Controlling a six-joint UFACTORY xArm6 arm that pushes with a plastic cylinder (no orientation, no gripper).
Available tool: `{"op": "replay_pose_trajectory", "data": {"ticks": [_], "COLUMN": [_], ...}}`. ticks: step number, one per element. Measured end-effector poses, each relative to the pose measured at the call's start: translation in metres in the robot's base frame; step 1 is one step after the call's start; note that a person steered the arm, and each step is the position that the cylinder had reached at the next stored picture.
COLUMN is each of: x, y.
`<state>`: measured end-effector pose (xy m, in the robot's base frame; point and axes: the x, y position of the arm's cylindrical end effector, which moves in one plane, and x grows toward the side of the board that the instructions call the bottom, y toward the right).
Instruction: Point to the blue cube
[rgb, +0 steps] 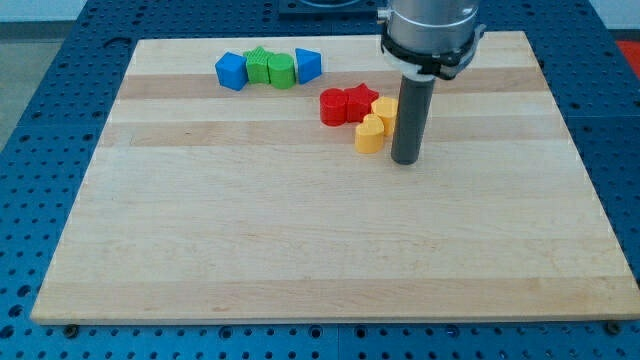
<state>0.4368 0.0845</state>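
Observation:
A blue cube sits near the view's top left, at the left end of a row with a green star-like block, a green block and a blue wedge-like block. My tip rests on the board well to the right of the blue cube and lower in the view. It is just right of a yellow heart-shaped block.
A red block, a red star and a second yellow block cluster just left of the rod. The wooden board lies on a blue perforated table.

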Motion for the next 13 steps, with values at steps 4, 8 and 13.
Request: {"op": "replay_pose_trajectory", "data": {"ticks": [4,8,13], "x": [-0.025,-0.068,-0.198], "y": [-0.052,-0.213,-0.288]}}
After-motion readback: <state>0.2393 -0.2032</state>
